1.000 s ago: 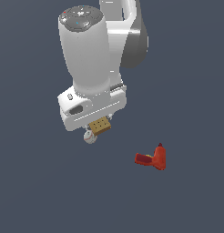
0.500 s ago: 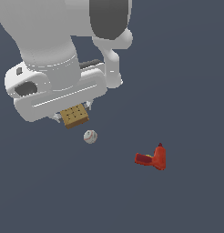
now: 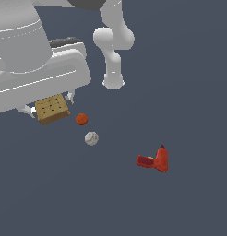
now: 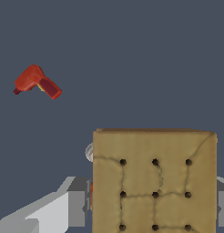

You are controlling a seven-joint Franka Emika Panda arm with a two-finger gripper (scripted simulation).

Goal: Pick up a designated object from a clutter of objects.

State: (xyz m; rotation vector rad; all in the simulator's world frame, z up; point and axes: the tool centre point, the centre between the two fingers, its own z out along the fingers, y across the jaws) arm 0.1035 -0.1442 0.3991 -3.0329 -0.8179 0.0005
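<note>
Since half a second ago the arm has swung closer to the exterior camera, filling the upper left of the frame, and an orange ball that its bulk hid now shows. The gripper pinches the cracker-like tan block between its fingers, one at each side edge, holding it off the floor at the left of the exterior view, face with its grid of dark dots turned up and slightly tilted. In the wrist view the block fills the lower right, with grey finger parts flanking both sides. The orange ball sits just beside the block's right edge in the exterior view, and the white baseball lies near, a little lower and to the right. The red drill-shaped tool lies well apart toward the lower right, with bare dark floor all round it. No readable writing or labels appear on any object.
</note>
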